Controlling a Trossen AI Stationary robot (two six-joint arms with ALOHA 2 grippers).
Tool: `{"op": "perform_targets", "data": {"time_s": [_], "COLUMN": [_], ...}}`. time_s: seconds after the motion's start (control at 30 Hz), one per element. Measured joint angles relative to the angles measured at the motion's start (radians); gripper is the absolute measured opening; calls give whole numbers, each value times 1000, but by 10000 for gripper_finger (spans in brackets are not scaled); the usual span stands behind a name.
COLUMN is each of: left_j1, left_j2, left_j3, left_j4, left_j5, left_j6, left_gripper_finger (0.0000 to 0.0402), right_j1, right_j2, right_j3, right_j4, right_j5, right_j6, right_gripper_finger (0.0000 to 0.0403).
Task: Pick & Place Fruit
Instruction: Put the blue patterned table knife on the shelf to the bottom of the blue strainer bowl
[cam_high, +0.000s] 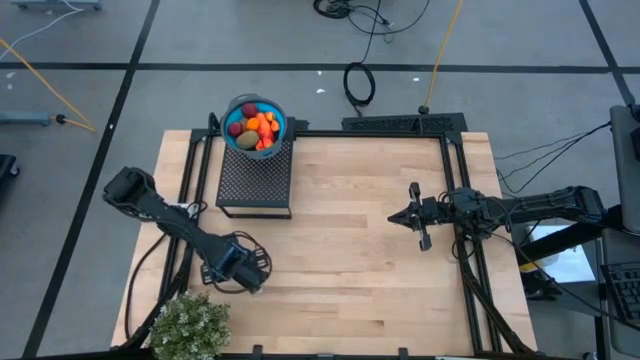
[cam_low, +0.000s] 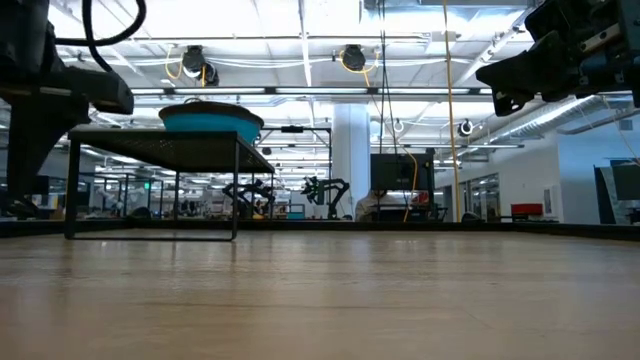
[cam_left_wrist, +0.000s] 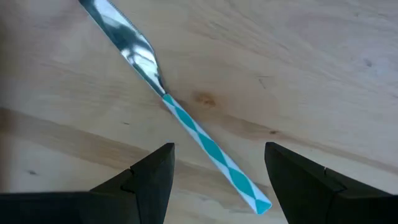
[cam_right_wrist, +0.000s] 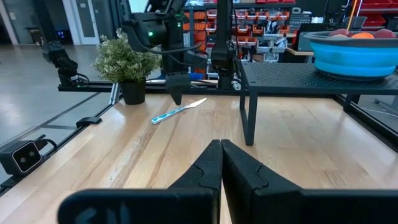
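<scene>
Table (cam_high: 370, 250): pale wood, black frame along its sides.
Rack (cam_high: 255, 180): black mesh stand at the far left of the table.
Plant (cam_high: 190, 328): bushy green, at the near left corner.
Bowl (cam_high: 255, 124): blue, on the rack's far end.
Fruit (cam_high: 258, 128): all heaped in the bowl, orange, red and olive pieces.
Left gripper (cam_left_wrist: 217, 180): low over the table, fingers spread wide, holding nothing, straddling the knife.
Right gripper (cam_right_wrist: 221, 163): above mid-right table, fingers pressed together, empty.
Knife (cam_left_wrist: 180, 118): flat on the wood, blue-and-white handle, silver blade.

Grey floor tiles (cam_high: 90, 120) with dark seams surround the wooden table (cam_high: 350, 250); cables (cam_high: 360, 80) lie there. Beyond, ceiling strip lights (cam_low: 300, 40), a white column (cam_low: 352, 150), and red-binned shelves (cam_right_wrist: 273, 25).
</scene>
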Motion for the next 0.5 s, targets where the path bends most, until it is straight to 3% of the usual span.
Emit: {"op": "perform_targets", "data": {"time_s": [0.2,0.37,0.5], "left_j1": [0,-17,-22], "left_j2": [-39,-36,-23], "left_j3": [-74,-145,-181], "left_j4": [30,229,276], "left_j5": [28,43,50], "left_j6": [-3,-3,-9], "left_gripper_finger": [248,248,248], "right_j1": [0,0,0], "right_j2": [0,0,0], "right_j3": [0,0,0], "right_j4": [0,0,0], "right_j5": [0,0,0], "right_j6": [0,0,0], "right_gripper_finger": [0,0,0]}}
